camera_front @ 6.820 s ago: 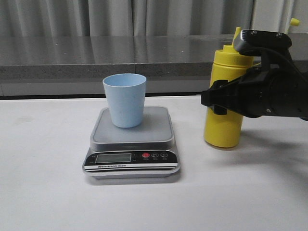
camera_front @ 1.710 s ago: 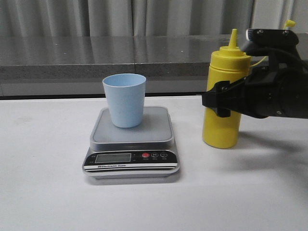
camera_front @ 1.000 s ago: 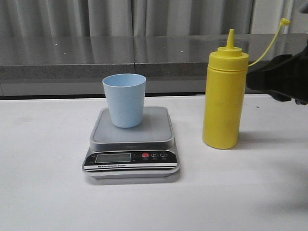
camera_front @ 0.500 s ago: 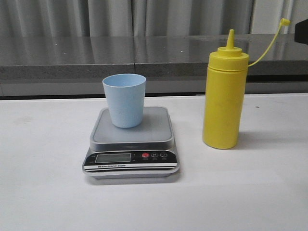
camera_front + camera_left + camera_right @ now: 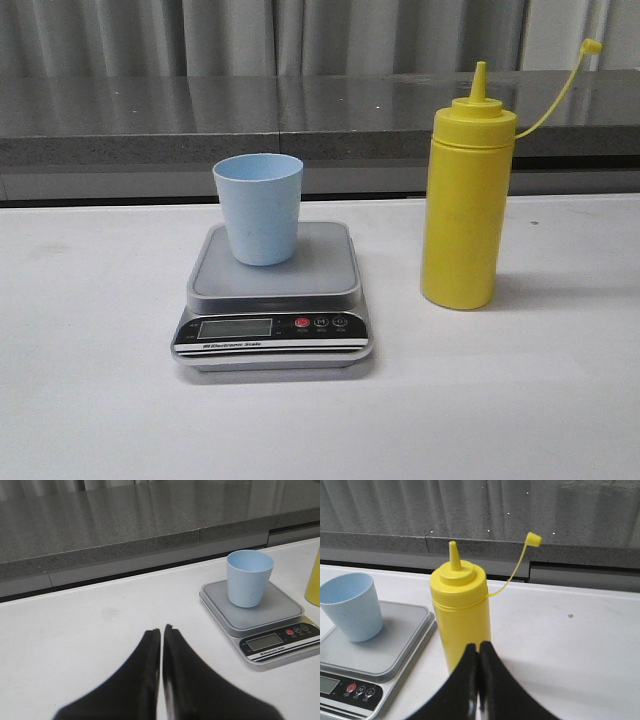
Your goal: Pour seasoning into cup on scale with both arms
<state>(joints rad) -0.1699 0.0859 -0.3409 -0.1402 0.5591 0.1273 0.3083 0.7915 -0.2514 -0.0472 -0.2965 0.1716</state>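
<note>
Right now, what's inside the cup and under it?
The cup stands upright on the scale platform. The left wrist view shows only its upper inner wall, pale blue and bare; the bottom is hidden by the rim.

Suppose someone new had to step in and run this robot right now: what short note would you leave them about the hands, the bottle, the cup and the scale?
Left gripper: shut, empty, off to the side of the scale.
Right gripper: shut, empty, drawn back well away from the seasoning bottle, not holding it.
Seasoning bottle: upright on the table right of the scale, cap off and dangling on its tether.
Cup: upright on the scale platform; nothing visible inside.
Done: everything staged, nozzle open.
Left: grasp the bottle, tip it over the cup, pour.
</note>
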